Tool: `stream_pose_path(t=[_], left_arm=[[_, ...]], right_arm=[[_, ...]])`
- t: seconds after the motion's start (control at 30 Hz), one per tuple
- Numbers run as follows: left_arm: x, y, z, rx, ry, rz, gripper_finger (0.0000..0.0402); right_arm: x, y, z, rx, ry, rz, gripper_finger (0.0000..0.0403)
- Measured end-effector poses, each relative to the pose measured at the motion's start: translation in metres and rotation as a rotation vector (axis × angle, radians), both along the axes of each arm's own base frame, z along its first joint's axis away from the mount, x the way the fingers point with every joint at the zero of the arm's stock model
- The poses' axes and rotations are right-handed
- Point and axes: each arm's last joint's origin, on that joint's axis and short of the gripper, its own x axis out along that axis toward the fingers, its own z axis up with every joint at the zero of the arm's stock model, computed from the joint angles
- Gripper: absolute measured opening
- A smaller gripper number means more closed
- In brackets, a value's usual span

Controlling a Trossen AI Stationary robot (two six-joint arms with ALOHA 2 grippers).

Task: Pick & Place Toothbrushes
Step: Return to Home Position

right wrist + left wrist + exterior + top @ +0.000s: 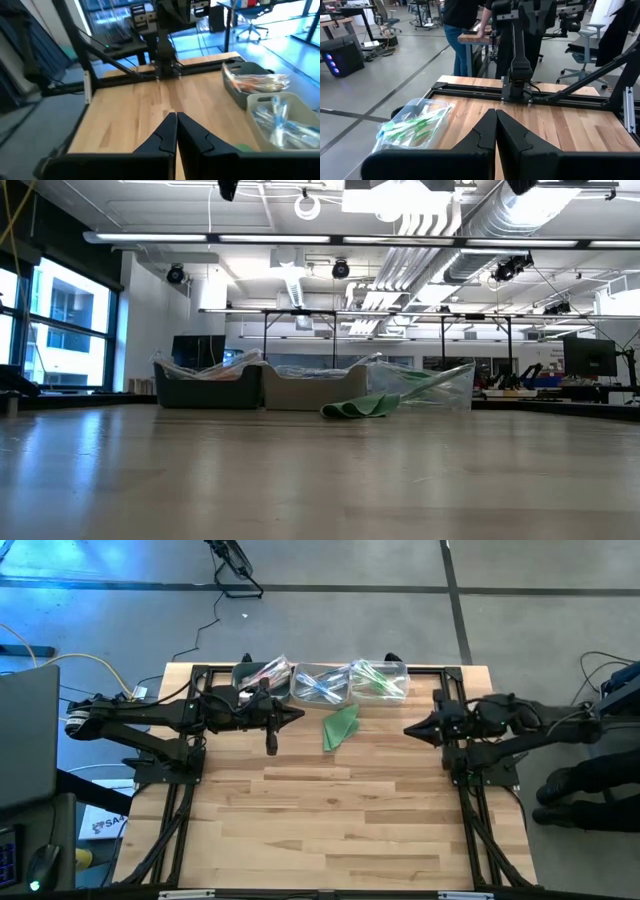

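Observation:
Three bins stand in a row at the table's far edge. A dark one (262,673) (252,82) holds pink-orange toothbrushes, the middle one (320,683) (280,120) blue ones, and a clear one (378,678) (415,129) green ones. A folded green cloth triangle (341,726) (358,409) lies flat on the wood in front of the bins. My left gripper (298,714) (496,114) hovers shut, left of the cloth, pointing right. My right gripper (408,729) (176,116) hovers shut, right of the cloth, pointing left. Neither holds anything.
Black frame rails (190,770) (480,790) run along the table's left and right sides under the arms. Bare wood (330,820) fills the near half of the table. A person (462,30) stands at another table beyond, and a person's legs (590,780) show at the right.

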Motion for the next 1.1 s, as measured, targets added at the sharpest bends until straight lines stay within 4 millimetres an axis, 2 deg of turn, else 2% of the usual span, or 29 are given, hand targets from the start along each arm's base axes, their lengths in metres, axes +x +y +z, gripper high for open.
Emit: stream_pose_path(t=[0.2,0.53,0.77,0.97,1.1], left_arm=[[0.0,0.0,0.0,-0.004,-0.002,0.0,0.0002],[0.0,0.001,0.0,-0.023,-0.008,0.025,0.0002],[0.0,0.001,0.0,-0.023,-0.007,0.026,0.0002],[0.0,0.001,0.0,-0.023,-0.007,0.028,0.0002],[0.0,0.001,0.0,-0.023,-0.004,0.028,0.0002]], right_arm=[[-0.029,-0.003,-0.027,0.071,-0.099,0.043,0.0003],[-0.068,-0.009,-0.053,0.11,-0.249,0.024,0.0003],[-0.079,-0.011,-0.076,0.112,-0.274,0.009,0.0003],[-0.089,-0.012,-0.084,0.141,-0.331,0.009,0.0003],[-0.087,-0.012,-0.089,0.132,-0.314,0.016,0.0003]])
